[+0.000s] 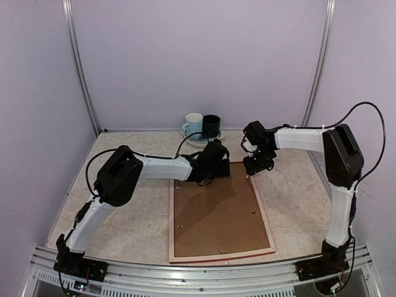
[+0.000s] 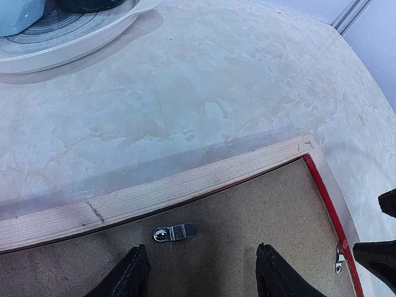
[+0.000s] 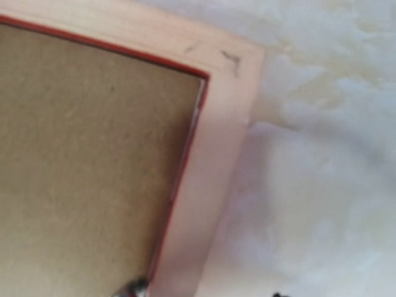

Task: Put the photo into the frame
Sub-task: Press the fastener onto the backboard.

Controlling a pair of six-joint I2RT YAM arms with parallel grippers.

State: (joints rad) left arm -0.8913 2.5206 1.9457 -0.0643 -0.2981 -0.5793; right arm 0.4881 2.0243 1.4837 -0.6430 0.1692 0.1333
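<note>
Left pincer (image 2: pixel 201 263), jaws apart and empty, hovers over a small metal turn clip (image 2: pixel 175 232) at the far edge of the thin red-fronted, pale wood picture frame (image 1: pixel 171 229), face down on the marbled counter (image 1: pixel 297 198) with its brown fibreboard backing (image 1: pixel 216 213) seated. The photo is out of sight, presumably beneath. Right pincer (image 1: pixel 255 166), grip unreadable, hangs at the far right corner; clips likely yet to be fastened.

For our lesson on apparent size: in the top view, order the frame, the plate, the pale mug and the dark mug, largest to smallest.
1. frame, by far.
2. plate.
3. pale mug and dark mug: they look alike in size, so no ranking between them.
</note>
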